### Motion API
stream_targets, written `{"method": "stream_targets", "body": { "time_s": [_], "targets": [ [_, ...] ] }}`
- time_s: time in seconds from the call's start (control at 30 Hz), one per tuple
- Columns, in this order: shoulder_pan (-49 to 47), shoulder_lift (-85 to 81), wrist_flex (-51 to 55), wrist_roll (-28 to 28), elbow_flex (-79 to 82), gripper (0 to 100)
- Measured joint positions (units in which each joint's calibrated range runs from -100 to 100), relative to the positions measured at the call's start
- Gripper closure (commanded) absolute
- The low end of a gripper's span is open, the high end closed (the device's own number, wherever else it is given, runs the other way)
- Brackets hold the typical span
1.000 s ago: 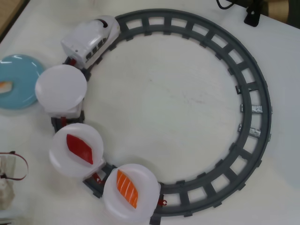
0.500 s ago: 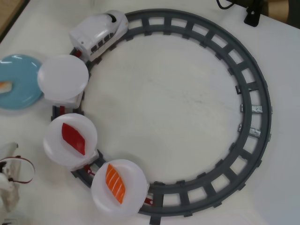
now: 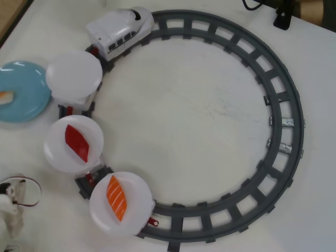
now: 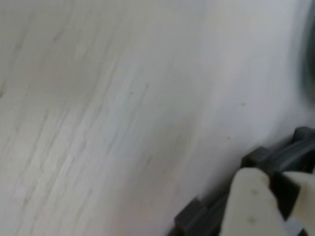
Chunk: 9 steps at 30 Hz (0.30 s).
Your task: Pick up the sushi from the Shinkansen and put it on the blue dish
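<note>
The sushi (image 3: pixel 5 96), the shrimp one w/ the orange bit, is sitting on the blue dish (image 3: pixel 25 100) at the far left edge of the overhead view, cut off by the frame so only part of it shows. The dish rests on the white table (image 3: pixel 199 110) just left of the track, w/ the first white plate (image 3: pixel 74 76) overlapping its right rim. That plate has nothing on it. Just above and right of it is the Shinkansen (image 3: pixel 120 32), nose pointing right along the top-left of the gray ring track (image 3: pixel 286 105). Behind the bare plate comes a second white plate (image 3: pixel 73 144) carrying the dark red diamond piece (image 3: pixel 76 142), then a third (image 3: pixel 121 202) w/ the orange salmon piece (image 3: pixel 116 191) (thin white stripes, no tail). All three plates ride the left side of the loop. Bottom left corner of the overhead view shows a bit of the arm (image 3: pixel 11 207), white parts w/ a dark red cable loop, well apart from the dish. The wrist view is blurry: mostly table surface, w/ gray track pieces (image 4: pixel 275 160) and a pale gripper finger (image 4: pixel 253 204) at bottom right. Can't tell if the jaws are spread or pressed together, and I see nothing between them.
</note>
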Motion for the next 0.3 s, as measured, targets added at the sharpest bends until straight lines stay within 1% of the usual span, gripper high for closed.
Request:
{"method": "stream_targets", "body": {
  "time_s": [0.3],
  "targets": [
    [0.00,0.00,0.00,0.00,0.18,97]
  ]
}}
